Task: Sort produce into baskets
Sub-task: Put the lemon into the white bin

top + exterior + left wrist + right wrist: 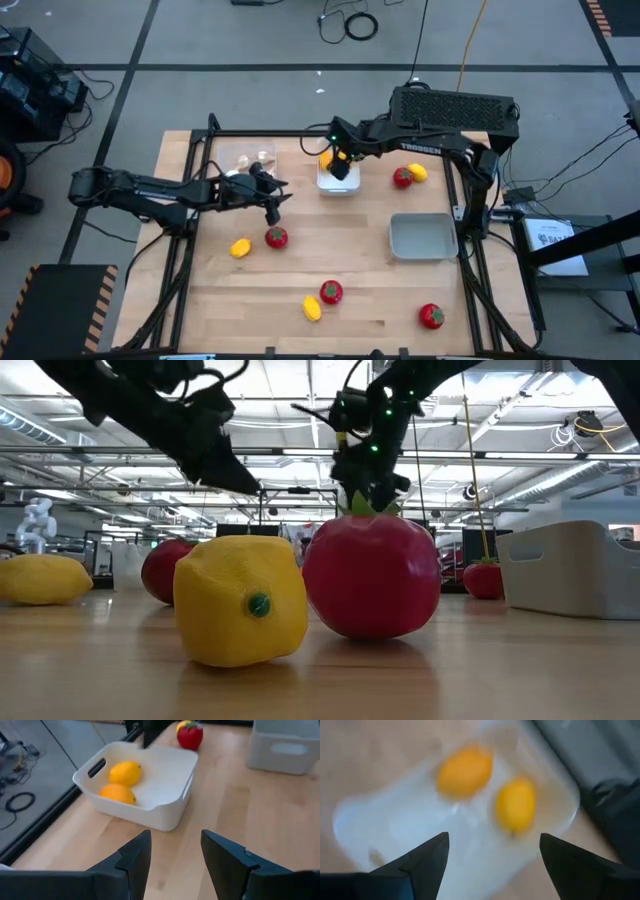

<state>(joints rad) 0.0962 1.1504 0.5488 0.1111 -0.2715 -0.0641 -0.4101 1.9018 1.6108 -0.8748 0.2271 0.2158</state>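
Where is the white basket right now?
In the high view, the white basket sits at the table's far middle, under the right gripper, holding two yellow-orange fruits.

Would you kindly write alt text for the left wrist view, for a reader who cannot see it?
A white basket on a wooden table holds a yellow lemon and an orange fruit. The left gripper, open and empty, points toward it. Beyond stand a red tomato and part of a grey basket.
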